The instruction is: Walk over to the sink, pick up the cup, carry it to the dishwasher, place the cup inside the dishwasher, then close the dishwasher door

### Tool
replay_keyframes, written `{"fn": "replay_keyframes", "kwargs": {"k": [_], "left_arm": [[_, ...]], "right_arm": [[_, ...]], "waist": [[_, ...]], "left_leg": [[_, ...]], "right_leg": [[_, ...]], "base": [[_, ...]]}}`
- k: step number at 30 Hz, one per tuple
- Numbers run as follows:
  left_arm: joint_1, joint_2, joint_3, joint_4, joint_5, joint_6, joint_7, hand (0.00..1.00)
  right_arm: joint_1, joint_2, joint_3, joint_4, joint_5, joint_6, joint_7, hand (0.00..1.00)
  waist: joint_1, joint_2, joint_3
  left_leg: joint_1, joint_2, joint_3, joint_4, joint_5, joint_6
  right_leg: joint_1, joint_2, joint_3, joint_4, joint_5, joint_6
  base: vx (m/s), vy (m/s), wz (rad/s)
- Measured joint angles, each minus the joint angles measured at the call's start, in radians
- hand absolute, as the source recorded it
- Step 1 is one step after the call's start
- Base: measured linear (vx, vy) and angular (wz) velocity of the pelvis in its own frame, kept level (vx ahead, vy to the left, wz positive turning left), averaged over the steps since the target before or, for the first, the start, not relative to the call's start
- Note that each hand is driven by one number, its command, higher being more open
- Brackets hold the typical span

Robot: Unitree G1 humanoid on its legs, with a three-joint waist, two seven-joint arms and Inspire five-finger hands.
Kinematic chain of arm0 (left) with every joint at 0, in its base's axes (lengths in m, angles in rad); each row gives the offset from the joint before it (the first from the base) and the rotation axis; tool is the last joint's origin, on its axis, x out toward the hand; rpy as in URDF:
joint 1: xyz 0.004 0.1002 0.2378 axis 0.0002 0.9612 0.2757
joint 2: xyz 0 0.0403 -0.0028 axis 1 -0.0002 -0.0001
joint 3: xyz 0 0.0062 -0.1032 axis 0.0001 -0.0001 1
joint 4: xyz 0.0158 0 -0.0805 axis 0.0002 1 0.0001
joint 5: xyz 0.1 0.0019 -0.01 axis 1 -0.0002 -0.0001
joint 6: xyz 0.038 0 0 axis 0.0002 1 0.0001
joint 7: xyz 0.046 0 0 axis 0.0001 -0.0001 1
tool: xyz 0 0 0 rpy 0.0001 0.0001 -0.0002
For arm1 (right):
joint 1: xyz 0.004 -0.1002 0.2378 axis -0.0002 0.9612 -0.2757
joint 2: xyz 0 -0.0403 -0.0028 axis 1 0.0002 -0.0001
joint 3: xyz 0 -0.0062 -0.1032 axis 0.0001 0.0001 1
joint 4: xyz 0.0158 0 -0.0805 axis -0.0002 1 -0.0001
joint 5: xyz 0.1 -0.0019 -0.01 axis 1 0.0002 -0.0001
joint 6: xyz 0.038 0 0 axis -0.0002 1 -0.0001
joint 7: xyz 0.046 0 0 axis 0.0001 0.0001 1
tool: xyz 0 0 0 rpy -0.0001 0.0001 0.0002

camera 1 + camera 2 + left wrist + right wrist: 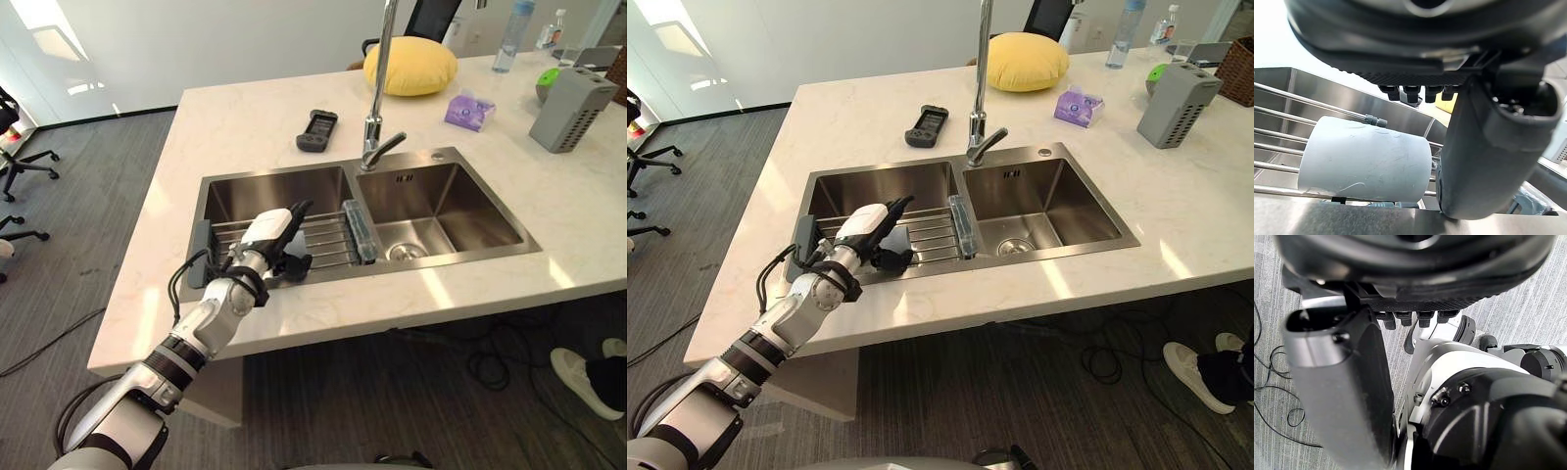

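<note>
The left hand (272, 235) is hovering over the left basin of the sink (294, 171), near the basin's 6 o'clock edge. Its fingers (1415, 92) are reaching out straight above the cup (1364, 159), curled round nothing. Its thumb (1484, 156) is standing beside the cup's end; contact cannot be judged. The cup is lying on its side on the wire rack (328, 240). The faucet (377, 117) is standing at 1 o'clock from the hand.

Hazard: the cup is probably free to roll across the rails. Fingers pushing before the thumb closes could drive it away.

The left wrist view is giving the cup's pose. The eye views are giving the hand's place in the basin, with the hand covering the cup. The right wrist view is showing the right hand (1337, 391) relaxed, holding nothing.
</note>
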Motion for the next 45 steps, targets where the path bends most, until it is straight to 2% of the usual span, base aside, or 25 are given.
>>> {"fn": "replay_keyframes", "kwargs": {"k": [8, 22, 28, 37, 45], "left_arm": [[0.000, 0.000, 0.000, -0.007, 0.002, 0.017, 0.001, 1.00], [0.003, 0.014, -0.001, 0.005, 0.002, 0.022, 0.147, 1.00], [0.003, 0.019, -0.001, 0.005, 0.002, 0.024, 0.146, 1.00], [0.003, 0.020, 0.007, -0.019, 0.141, 0.004, 0.032, 1.00], [0.003, 0.022, -0.011, -0.034, 0.141, 0.056, 0.042, 1.00]], "right_arm": [[0.000, -0.015, 0.034, -0.001, 0.003, 0.000, -0.007, 1.00], [0.000, -0.012, 0.047, -0.004, 0.031, -0.008, -0.011, 1.00], [0.000, -0.012, 0.046, -0.004, 0.031, -0.008, -0.011, 1.00], [0.001, -0.014, 0.046, -0.009, 0.030, -0.007, -0.011, 1.00], [0.001, -0.018, 0.065, -0.011, 0.034, -0.007, -0.035, 1.00]], "waist": [[-0.001, -0.001, 0.001], [-0.004, -0.001, 0.009], [-0.002, -0.001, 0.009], [0.000, -0.001, 0.010], [-0.005, -0.001, 0.009]], "left_leg": [[0.001, 0.001, 0.002, 0.000, 0.000, 0.000], [0.003, 0.003, 0.007, 0.000, -0.002, -0.002], [0.002, 0.003, 0.008, 0.000, -0.002, -0.002], [0.002, 0.003, 0.008, 0.000, -0.002, -0.002], [0.004, 0.002, 0.009, 0.000, -0.002, -0.002]], "right_leg": [[0.000, 0.001, 0.002, 0.001, 0.000, 0.000], [-0.001, 0.002, 0.006, 0.000, 0.000, 0.000], [-0.005, 0.002, 0.009, 0.005, 0.000, 0.000], [-0.007, 0.002, 0.010, 0.009, 0.000, 0.000], [-0.007, 0.002, 0.012, 0.009, 0.000, 0.000]], "base": [[0.00, 0.000, 0.00], [0.00, 0.000, 0.00], [0.00, 0.000, 0.00], [0.00, 0.000, 0.00], [0.00, 0.000, 0.00]]}}
